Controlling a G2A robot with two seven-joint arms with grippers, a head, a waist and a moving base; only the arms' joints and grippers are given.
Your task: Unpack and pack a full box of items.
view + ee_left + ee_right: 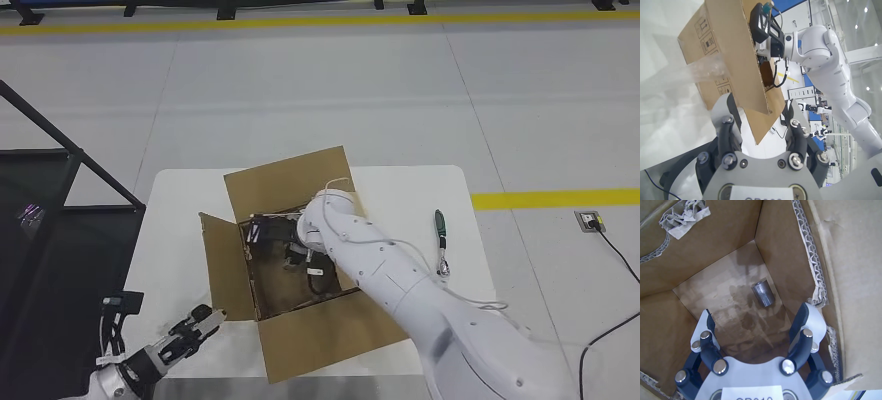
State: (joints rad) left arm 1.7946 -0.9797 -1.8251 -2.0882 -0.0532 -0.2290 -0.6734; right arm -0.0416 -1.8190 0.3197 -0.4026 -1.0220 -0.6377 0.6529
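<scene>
**Box down to one metal cylinder, and a tight reach for it**

The box [290,178] stands on the white counter [180,220] with its flaps folded out. The right arm is sunk into it from above. On the box floor a short metal cylinder [762,293] lies on its side, close to one wall. The right claw [756,310] hangs above the cylinder with its fingers apart and nothing between them.

The likeliest failure is the cylinder rolling. It is round and smooth, so if one finger touches first, it may be nudged against the wall. The wall is another risk, since there looks to be little room for a finger on that side. The torn corrugated edge just beside one finger could also catch it on the way down or out.

The left claw [760,100] is spread wide near a flap corner and grips nothing. The box therefore looks unsteadied, and a push from the right arm might slide it. A green-handled tool [439,224] lies on the counter beyond the box.
</scene>
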